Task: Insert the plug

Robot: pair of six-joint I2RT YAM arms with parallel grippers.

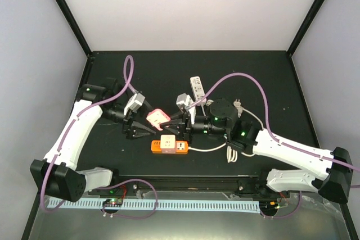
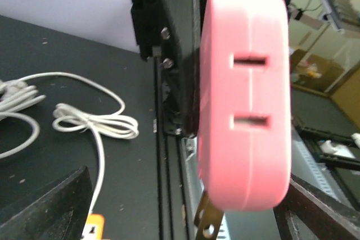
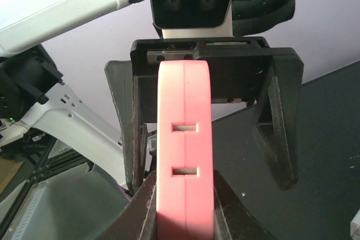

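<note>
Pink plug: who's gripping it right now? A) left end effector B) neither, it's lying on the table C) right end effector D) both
C: the right end effector is shut on the pink plug, while the left end effector has its jaws spread wide to either side of it.

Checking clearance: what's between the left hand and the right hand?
Only the pink plug. The right wrist view shows it pinched in the right hand, standing between the open fingers of the left hand.
</note>
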